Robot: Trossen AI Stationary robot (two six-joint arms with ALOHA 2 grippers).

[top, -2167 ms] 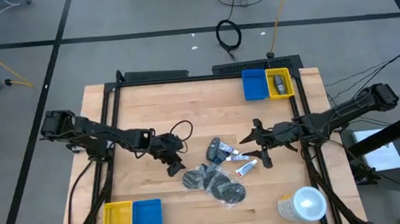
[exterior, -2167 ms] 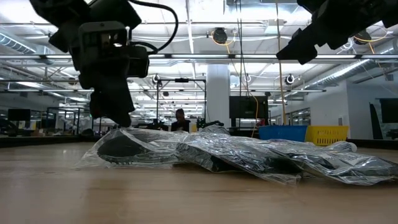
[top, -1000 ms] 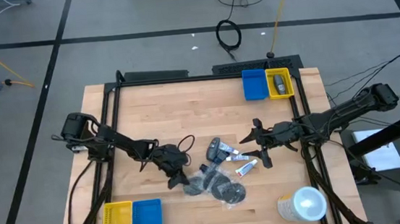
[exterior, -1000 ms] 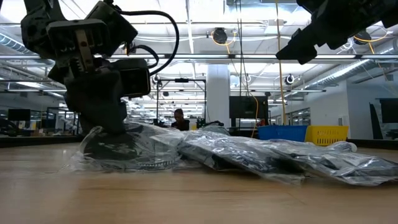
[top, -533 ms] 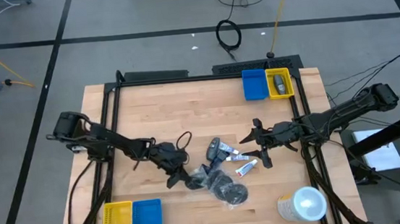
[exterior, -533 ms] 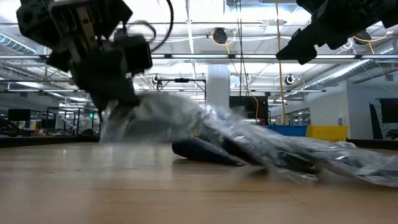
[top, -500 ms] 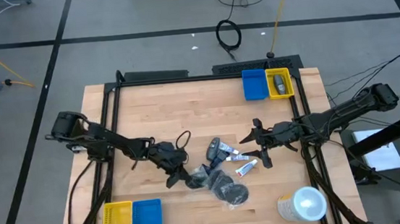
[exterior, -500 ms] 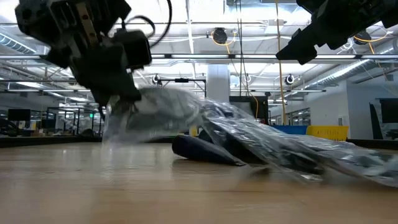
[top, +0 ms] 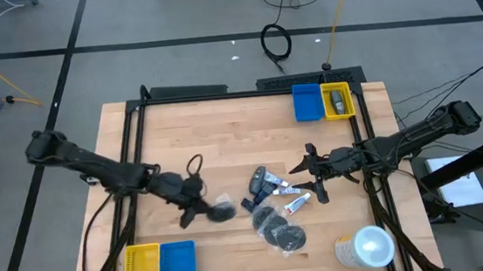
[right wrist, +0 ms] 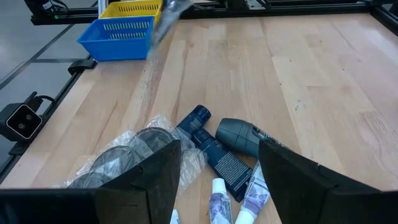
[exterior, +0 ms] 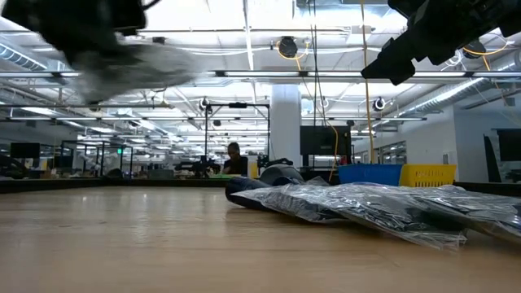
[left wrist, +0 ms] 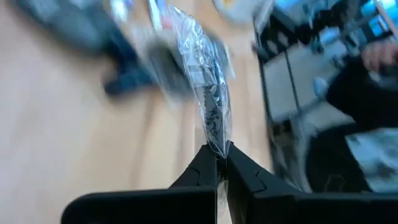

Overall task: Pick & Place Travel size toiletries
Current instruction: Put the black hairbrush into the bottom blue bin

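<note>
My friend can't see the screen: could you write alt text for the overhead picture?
Seen from above, the left claw is shut on a clear-wrapped dark disc, held apart from a pile of wrapped discs, dark bottles and small tubes mid-table. The right claw hangs open beside the pile; blue and yellow bins sit at two table corners.

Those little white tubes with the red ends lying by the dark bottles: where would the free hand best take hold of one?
Probably across the middle of the white tube, coming straight down from above. It lies flat on the table, its nearer side bare, beside a dark bottle. The open right hand hovers close by.
</note>
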